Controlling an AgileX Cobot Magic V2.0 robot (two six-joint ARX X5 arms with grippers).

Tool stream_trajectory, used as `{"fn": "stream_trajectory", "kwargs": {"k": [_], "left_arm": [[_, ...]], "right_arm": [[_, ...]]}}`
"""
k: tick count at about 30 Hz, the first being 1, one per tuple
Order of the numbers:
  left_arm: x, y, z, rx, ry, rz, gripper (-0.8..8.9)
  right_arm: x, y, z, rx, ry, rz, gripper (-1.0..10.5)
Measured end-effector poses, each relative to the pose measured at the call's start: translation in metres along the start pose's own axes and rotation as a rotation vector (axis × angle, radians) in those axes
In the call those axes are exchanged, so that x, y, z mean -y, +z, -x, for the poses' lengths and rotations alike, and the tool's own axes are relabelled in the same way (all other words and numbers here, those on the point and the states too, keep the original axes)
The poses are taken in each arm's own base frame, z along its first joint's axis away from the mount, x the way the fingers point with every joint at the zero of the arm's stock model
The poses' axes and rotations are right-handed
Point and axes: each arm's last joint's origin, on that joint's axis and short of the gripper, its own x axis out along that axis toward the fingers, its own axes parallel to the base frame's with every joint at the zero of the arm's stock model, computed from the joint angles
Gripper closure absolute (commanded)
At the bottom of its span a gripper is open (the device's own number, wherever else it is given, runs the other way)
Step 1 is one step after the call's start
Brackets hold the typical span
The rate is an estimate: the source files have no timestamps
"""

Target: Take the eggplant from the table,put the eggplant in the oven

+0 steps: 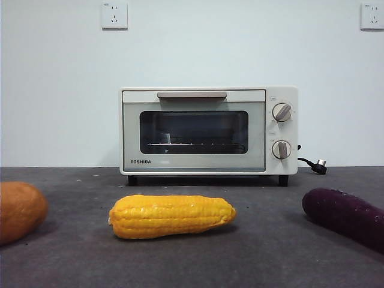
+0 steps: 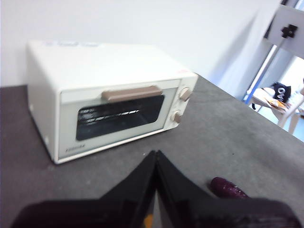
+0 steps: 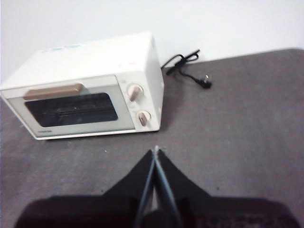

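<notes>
Corn (image 1: 171, 216) nearest, eggplant (image 1: 347, 217) beside closed oven (image 1: 208, 131).

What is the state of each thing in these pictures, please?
oven: door closed, upright, wire rack inside
eggplant: lying on the table, not held
corn: lying on its side
orange-brown vegetable: resting on the table
power cord: plug lying loose, unplugged
left gripper: shut, empty
right gripper: shut, empty

Two black end effectors — matte, angular

Left end effector (image 2: 156, 159) and right end effector (image 3: 156, 154) each show two black wedge-shaped jaws tapering to a point — broad dark bases, plain unmarked surfaces.
</notes>
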Motion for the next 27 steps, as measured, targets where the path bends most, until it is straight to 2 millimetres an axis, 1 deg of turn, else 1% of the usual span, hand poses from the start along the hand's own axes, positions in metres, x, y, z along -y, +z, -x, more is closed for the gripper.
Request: {"fn": "stream_trajectory", "kwargs": {"k": [5,9,11,13,17,21,27], "left_arm": [[0.010,0.028,-0.002,-0.035,-0.046,-0.049,8.19],[0.017,0.044,-0.004,-0.049,-0.079,-0.080,8.19],[0.019,0.052,-0.005,-0.046,-0.091,-0.093,8.19],[0.021,0.057,-0.005,-0.039,-0.103,-0.102,8.19],[0.024,0.063,-0.007,-0.036,-0.118,-0.113,8.19],[0.023,0.061,-0.010,-0.060,-0.123,-0.102,8.19],[0.019,0.059,-0.017,-0.084,-0.122,-0.093,8.19]], "right_arm": [[-0.007,0.042,0.011,-0.015,0.049,0.038,9.6],[-0.011,0.064,0.016,-0.066,0.081,0.043,9.6],[-0.012,0.071,0.016,-0.106,0.093,0.040,9.6],[-0.013,0.073,0.015,-0.161,0.112,0.034,9.6],[-0.015,0.069,0.007,-0.270,0.176,0.023,9.6],[-0.016,0.065,0.000,-0.358,0.219,0.024,9.5],[-0.018,0.063,-0.009,-0.427,0.244,0.026,9.3]]}}
